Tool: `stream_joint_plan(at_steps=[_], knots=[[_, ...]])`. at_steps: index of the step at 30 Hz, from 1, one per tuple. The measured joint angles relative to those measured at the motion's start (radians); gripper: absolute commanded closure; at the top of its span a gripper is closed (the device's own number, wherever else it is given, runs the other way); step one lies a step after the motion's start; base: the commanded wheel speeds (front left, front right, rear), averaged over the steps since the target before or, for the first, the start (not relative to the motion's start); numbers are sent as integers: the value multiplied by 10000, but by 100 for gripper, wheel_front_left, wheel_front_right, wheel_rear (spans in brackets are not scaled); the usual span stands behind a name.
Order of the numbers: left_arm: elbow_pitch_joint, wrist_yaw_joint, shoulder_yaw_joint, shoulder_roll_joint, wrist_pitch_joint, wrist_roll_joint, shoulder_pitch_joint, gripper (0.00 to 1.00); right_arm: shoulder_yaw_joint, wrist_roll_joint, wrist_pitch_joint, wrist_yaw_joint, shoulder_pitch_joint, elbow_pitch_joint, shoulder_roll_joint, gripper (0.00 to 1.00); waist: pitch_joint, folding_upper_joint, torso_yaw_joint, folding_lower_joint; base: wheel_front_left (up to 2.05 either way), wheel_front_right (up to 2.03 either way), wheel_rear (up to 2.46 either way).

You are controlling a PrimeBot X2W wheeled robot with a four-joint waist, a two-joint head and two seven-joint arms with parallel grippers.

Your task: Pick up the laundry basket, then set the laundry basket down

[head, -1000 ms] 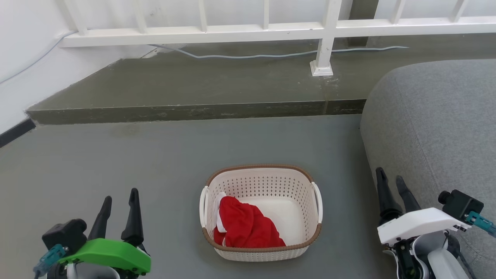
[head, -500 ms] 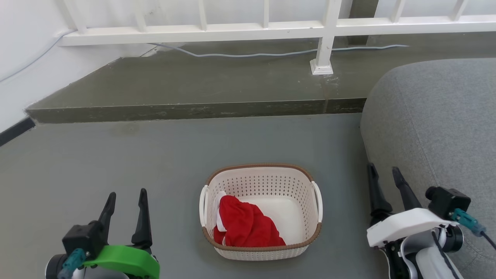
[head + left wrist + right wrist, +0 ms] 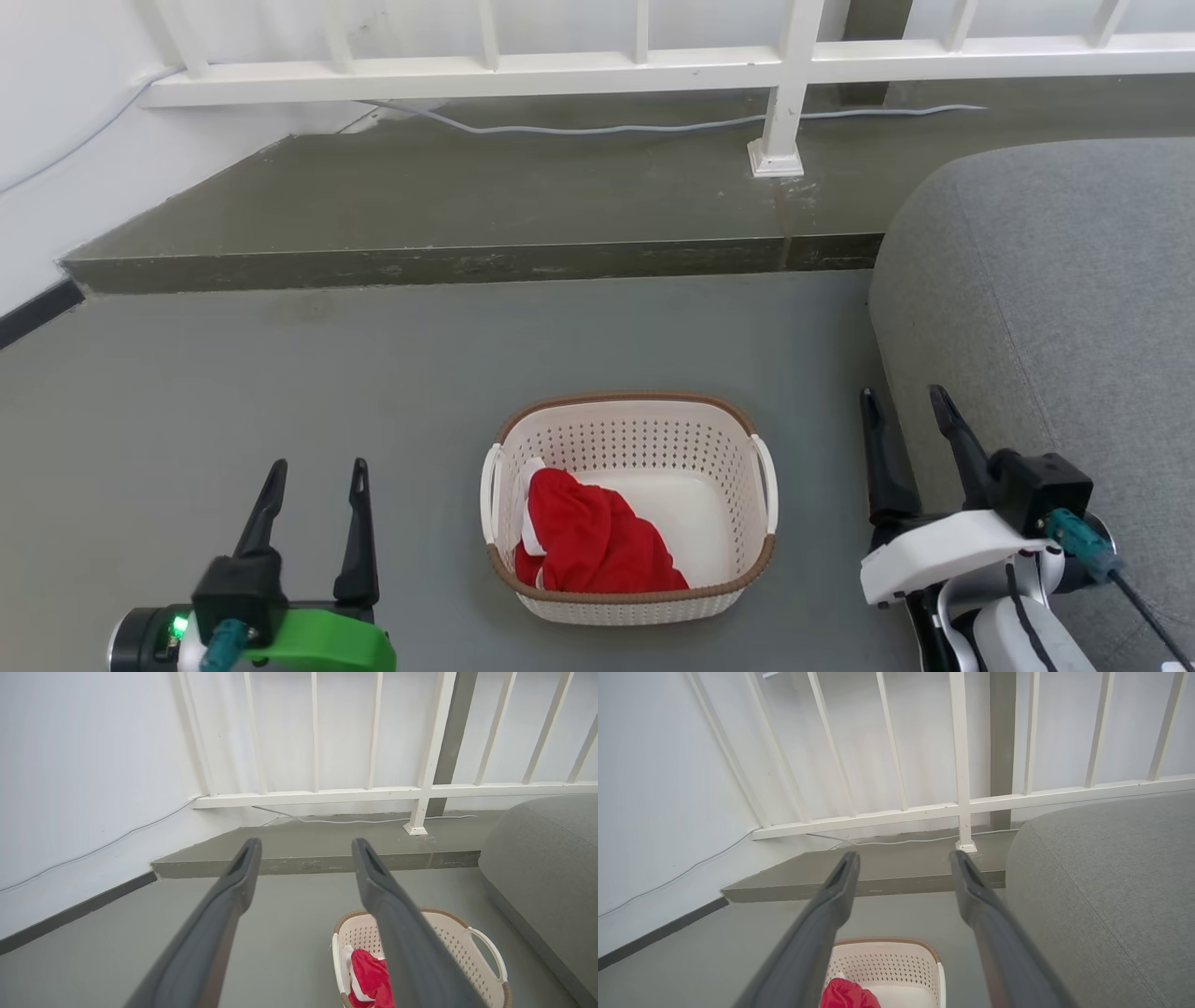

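While the laundry basket [image 3: 644, 446] sat upright on the grey floor [image 3: 373, 373] straight ahead of me, I held a gripper on either side of it and touched it with neither. My left gripper [image 3: 318, 464] was out over the floor to the basket's left, its two dark fingers spread well apart with nothing between them. My right gripper [image 3: 902, 392] was on the basket's right, between it and the grey sofa [image 3: 1055, 308], its fingers just as wide and just as empty.

The basket was cream-white, with rows of small holes in its walls, a brown woven-look rim and a white handle on each short side. A red cloth [image 3: 597, 546] with a bit of white trim lay bunched inside, against the left wall and the near edge; the rest of the pale bottom was bare. Basket and sofa were near one another but apart.

From my left wrist, the basket showed low and to the right, partly behind one finger. From my right wrist, it sat at the bottom between the two fingers.

Beyond the basket a darker raised step [image 3: 467, 196] ran across, with a white railing [image 3: 560, 67] on it and a pale cable [image 3: 607, 129] lying along the railing's foot.
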Motion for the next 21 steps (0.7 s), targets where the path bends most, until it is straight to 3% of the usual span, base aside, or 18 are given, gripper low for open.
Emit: stream_joint_plan(at_steps=[8, 21], knots=[[-115, 88, -157, 17, -295, 1062, 134, 0, 257, -1089, -286, -171, 12, -171, -36, 0, 27, 0, -9, 0, 0, 0, 0], [-65, 84, -134, 21, -295, 1053, 134, 0, 234, -1133, -307, -182, 17, -188, -36, 0, 87, 0, -48, 0, 0, 0, 0]])
